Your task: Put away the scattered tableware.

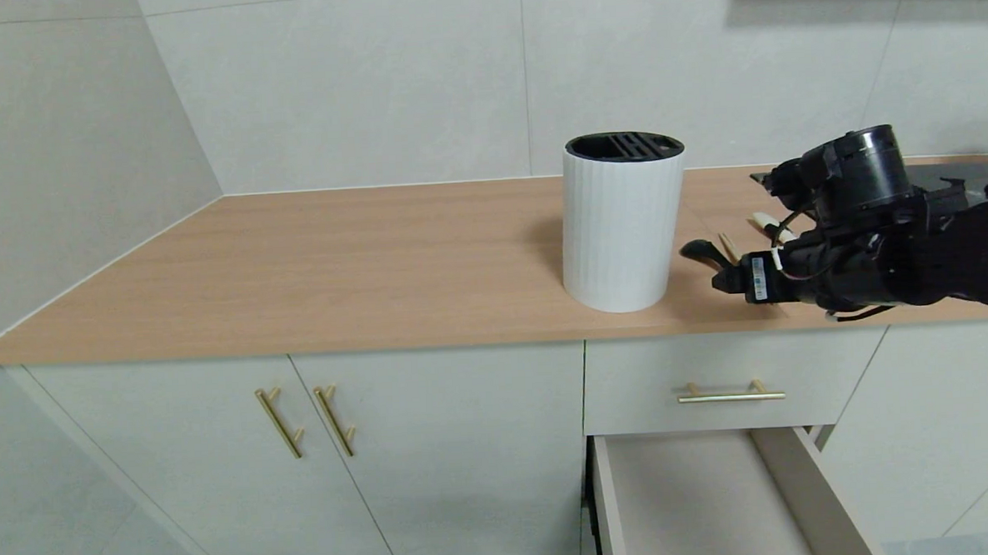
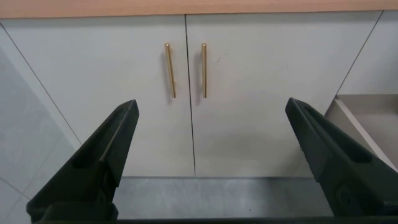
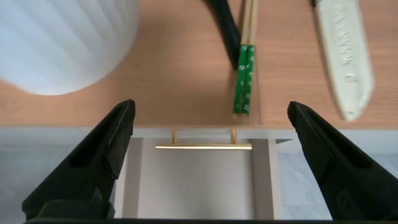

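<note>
So your right gripper [image 3: 209,111] is spread wide with nothing in it, hanging over the front edge of the counter [image 1: 293,269], just to the right of the white holder [image 1: 622,222]. The scattered stuff lies right under it: a pair of chopsticks [image 3: 244,81] with green ends, a black-handled utensil [image 3: 225,28] right up against them, and a cream-handled piece [image 3: 344,56] a bit further off.

I'd go for the chopsticks first. Centre the jaws over the pair and turn the wrist so you close across the sticks, not along them. Then come straight down so both get pinched together. Watch that black handle: it's so close it could easily get dragged along. Keep clear of the holder too, since a bump might shove it.

Your left gripper [image 2: 211,104] is also wide open and empty, down low facing the cabinet doors [image 2: 186,93], near the open drawer [image 1: 696,502].
</note>
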Robot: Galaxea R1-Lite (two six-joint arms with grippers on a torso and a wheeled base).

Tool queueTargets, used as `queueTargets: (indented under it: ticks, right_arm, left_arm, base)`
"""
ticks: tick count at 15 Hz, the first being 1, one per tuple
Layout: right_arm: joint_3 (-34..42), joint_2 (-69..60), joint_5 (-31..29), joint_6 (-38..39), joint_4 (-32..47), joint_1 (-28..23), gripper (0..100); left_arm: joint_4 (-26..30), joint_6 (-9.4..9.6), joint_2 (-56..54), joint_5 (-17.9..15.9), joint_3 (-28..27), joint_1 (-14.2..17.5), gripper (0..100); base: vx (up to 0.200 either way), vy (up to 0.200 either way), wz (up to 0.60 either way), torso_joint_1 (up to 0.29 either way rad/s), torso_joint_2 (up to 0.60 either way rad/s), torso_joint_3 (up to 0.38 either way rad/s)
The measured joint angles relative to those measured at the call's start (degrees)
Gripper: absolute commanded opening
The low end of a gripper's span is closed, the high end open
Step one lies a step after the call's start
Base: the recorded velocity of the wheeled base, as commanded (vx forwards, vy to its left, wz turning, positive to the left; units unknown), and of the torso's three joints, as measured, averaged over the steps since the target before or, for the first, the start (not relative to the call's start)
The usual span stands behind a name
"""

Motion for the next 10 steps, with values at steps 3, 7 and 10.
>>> queueTargets:
  ticks: [3, 7, 10]
  right_arm:
    - [-1.0, 3.1, -0.6, -0.1, -1.4, -2.2, 100]
    - [-2.1, 6.6, -0.5, 0.0, -5.3, -4.3, 100]
    - [-2.4, 8.3, -0.4, 0.0, -5.7, -5.2, 100]
  left_arm:
    - [0.0, -0.02, 0.0, 0.0, 0.0, 0.0, 100]
    - [0.0, -0.02, 0.0, 0.0, 0.0, 0.0, 100]
    - [0.0, 0.00, 0.0, 0.0, 0.0, 0.0, 100]
  base:
    - [0.000, 0.000, 0.00, 0.000, 0.00, 0.000]
    - [0.000, 0.000, 0.00, 0.000, 0.00, 0.000]
    - [0.000, 0.000, 0.00, 0.000, 0.00, 0.000]
